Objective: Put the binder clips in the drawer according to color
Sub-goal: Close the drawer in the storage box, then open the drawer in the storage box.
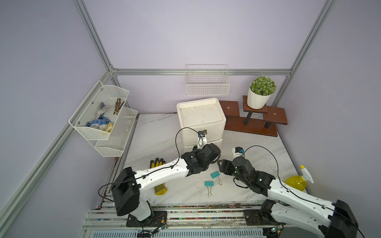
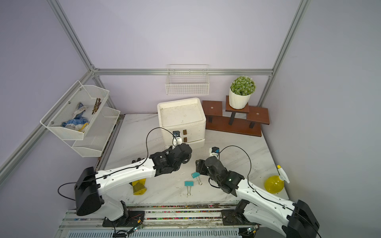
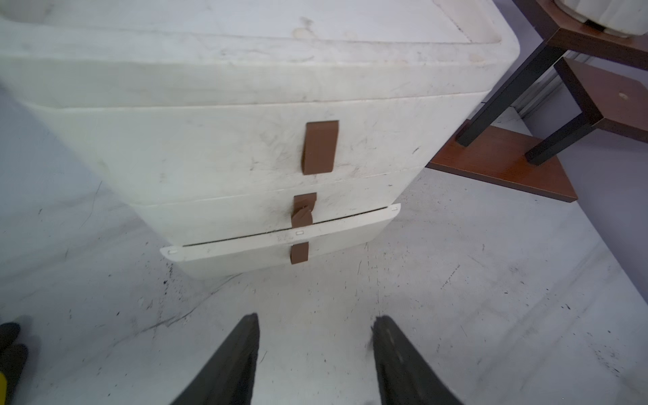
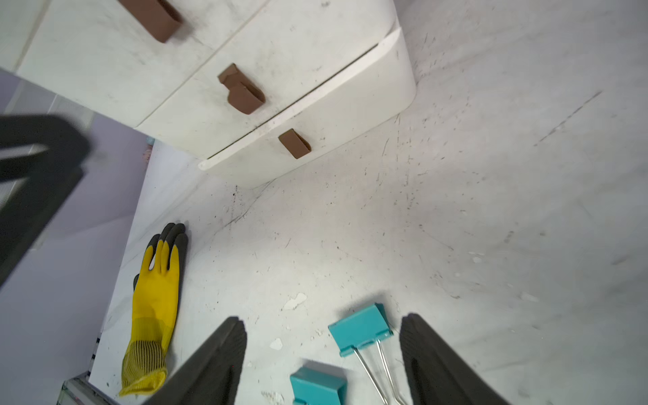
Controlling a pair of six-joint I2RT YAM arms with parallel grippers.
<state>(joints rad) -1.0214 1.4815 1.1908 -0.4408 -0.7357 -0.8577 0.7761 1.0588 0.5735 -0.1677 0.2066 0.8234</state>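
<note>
Two teal binder clips lie on the marble table, one just behind the other, both with silver wire handles. My right gripper hangs open over them; the rear clip lies on the table well below its fingers, untouched. The white drawer unit has three brown handles, and its bottom drawer stands out a crack. My left gripper faces that drawer a short way off, jaws apart and empty. No clips of other colours show.
A yellow and black glove lies on the table under my left arm. A yellow spray bottle stands at the right edge. A wooden stand with a potted plant sits right of the drawers. White mesh shelves hang on the left wall.
</note>
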